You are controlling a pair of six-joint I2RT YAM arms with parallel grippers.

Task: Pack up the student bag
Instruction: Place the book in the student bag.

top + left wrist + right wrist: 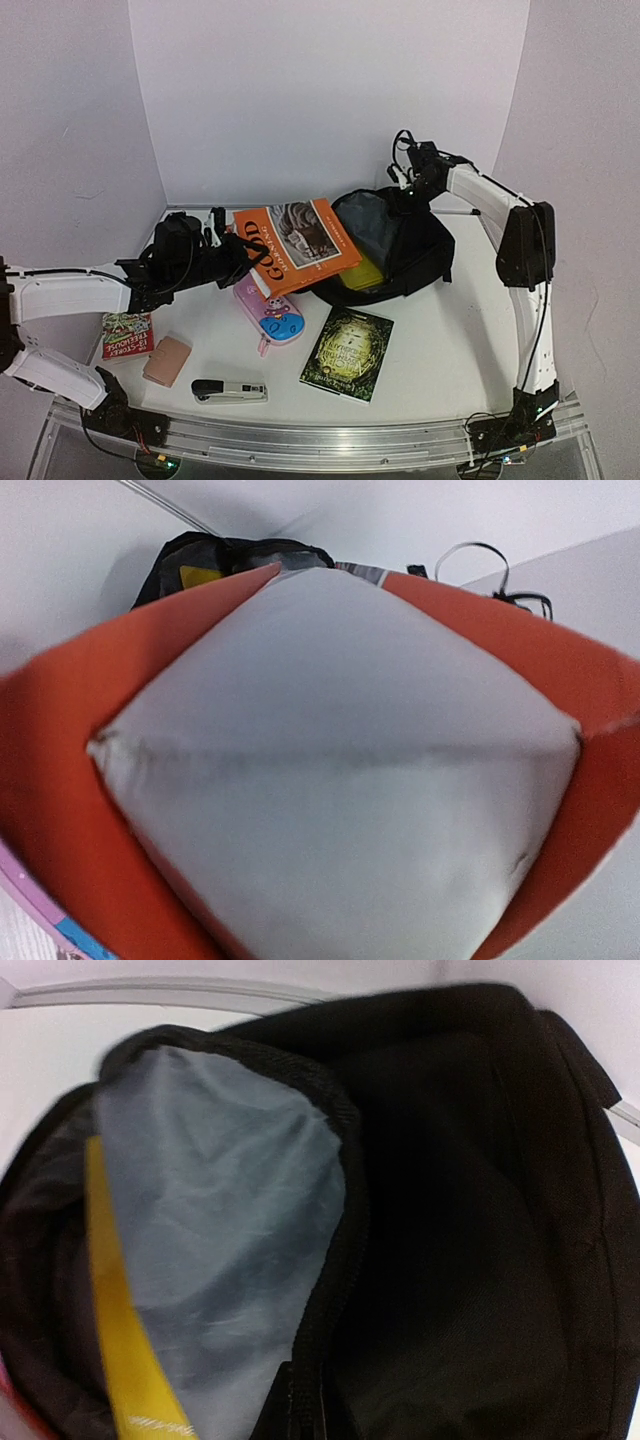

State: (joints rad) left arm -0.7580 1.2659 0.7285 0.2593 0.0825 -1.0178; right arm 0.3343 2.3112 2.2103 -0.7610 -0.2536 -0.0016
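Left tool point(242, 257) clamps the orange book point(300, 245), tilted at the mouth of the bag point(425, 250); right tool point(402, 194) is closed at its rim.

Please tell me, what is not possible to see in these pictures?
- Left claw: in its wrist view the orange book fills the frame and hides the fingers.
- Right claw: its wrist view shows its closed tips at the student bag's rim; from above, too small to tell whether it grips fabric.
- Yellow item inside the bag: cut off by lining and frame edge; its kind is unclear.
- Green book: title too small, top view.
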